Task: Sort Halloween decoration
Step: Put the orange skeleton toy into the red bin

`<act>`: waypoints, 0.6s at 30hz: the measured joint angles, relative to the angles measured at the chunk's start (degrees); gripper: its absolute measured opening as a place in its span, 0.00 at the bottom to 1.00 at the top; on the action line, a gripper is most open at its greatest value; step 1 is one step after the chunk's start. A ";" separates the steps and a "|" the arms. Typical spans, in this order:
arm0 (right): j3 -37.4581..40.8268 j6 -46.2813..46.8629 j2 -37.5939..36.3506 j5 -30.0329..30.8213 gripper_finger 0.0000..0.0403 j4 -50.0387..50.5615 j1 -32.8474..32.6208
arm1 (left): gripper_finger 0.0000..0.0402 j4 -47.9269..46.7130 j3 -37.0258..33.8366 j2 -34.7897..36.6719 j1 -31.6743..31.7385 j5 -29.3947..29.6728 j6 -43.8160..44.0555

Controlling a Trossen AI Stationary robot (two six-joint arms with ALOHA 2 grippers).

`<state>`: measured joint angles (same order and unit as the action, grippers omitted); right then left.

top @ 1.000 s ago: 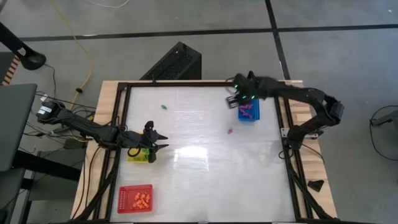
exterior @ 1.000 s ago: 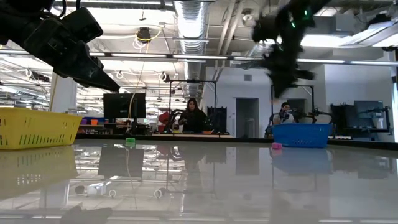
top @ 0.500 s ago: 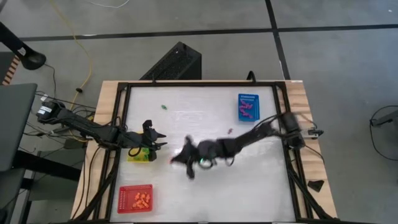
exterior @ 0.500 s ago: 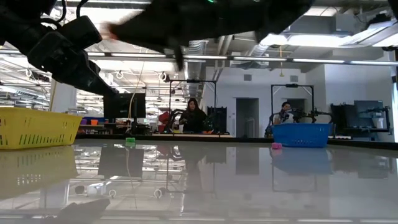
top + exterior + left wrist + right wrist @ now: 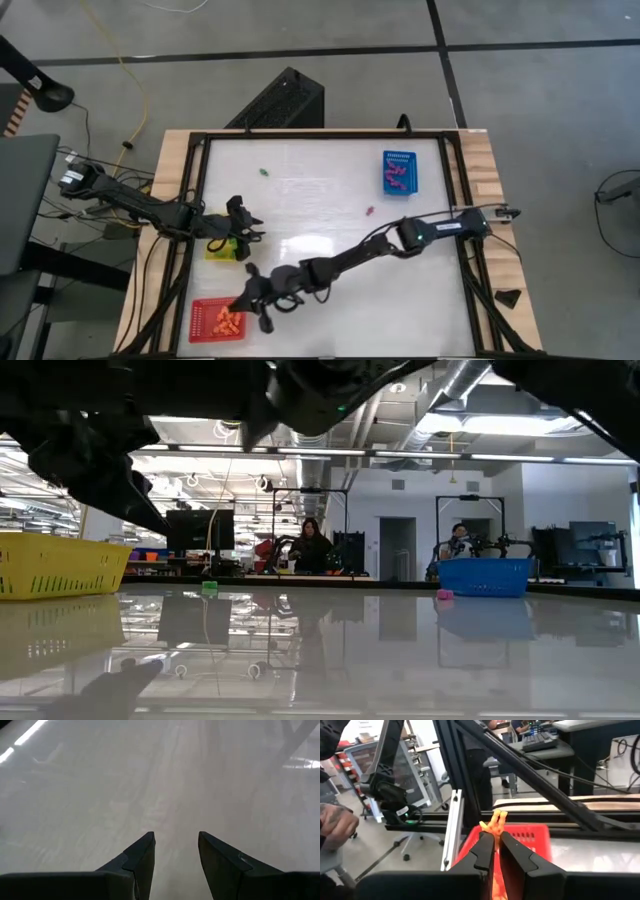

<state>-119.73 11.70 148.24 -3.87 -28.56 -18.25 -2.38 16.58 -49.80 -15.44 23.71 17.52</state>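
Note:
My right gripper (image 5: 250,300) reaches across the table to the red tray (image 5: 217,320) at the near left, which holds several orange pieces. It is shut on an orange piece (image 5: 494,822), with the red tray (image 5: 530,840) just ahead. My left gripper (image 5: 252,232) hovers open beside the yellow tray (image 5: 222,248); its wrist view shows only bare table past my left gripper (image 5: 175,837). A green piece (image 5: 265,172) and a purple piece (image 5: 369,211) lie on the table. The blue tray (image 5: 399,172) holds purple pieces. My right gripper pinches the orange piece between its two fingers (image 5: 482,845). The piece's upper part (image 5: 495,820) sticks out past the fingertips. The fingers point roughly level toward the table's left edge. The piece is lifted clear, in front of the red tray.
The right arm (image 5: 400,240) lies stretched diagonally over the table's middle. A black frame rail (image 5: 195,230) borders the table. In the low view the yellow tray (image 5: 50,565) stands left and the blue tray (image 5: 485,575) right. A person's hand (image 5: 335,822) shows beyond the left edge.
My right gripper has swept fast from the blue tray at the far right, across the table's middle, toward the near left edge and now hangs at the red tray. The left arm has stayed by the yellow tray.

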 joint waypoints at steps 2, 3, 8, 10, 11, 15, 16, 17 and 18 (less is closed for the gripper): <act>-3.66 0.21 1.89 -0.29 0.13 2.78 -0.12 | 0.35 0.32 0.00 -0.06 0.02 0.14 -0.04; -4.97 0.23 2.57 -0.23 0.14 4.48 -0.12 | 0.35 0.15 0.00 -0.08 0.02 0.17 -0.69; -7.49 1.69 4.03 3.62 0.16 8.63 -0.09 | 0.35 -0.60 0.00 -0.04 0.02 0.60 -1.38; -7.31 1.75 4.01 4.52 0.18 8.52 -0.01 | 0.35 -0.74 0.00 -0.04 0.04 0.60 -1.15; -7.27 1.77 4.01 4.98 0.20 8.62 0.01 | 0.35 -0.73 0.00 -0.04 0.04 0.62 -0.96; -7.16 1.80 4.00 4.73 0.31 9.07 0.01 | 0.35 -0.58 0.00 -0.04 0.04 0.78 -0.68; -7.16 1.82 3.95 4.06 0.35 9.04 0.01 | 0.35 -0.59 0.00 -0.04 0.04 0.80 -0.66; -7.16 1.86 3.83 3.56 0.39 9.00 -0.01 | 0.35 -0.59 0.00 -0.04 0.04 0.82 -0.56; -7.16 1.88 3.75 2.73 0.42 8.85 -0.05 | 0.35 -0.59 0.00 -0.04 0.04 0.82 -0.55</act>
<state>-126.89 13.58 151.98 -1.14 -19.70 -18.30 -2.96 16.58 -49.84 -15.40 24.53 16.97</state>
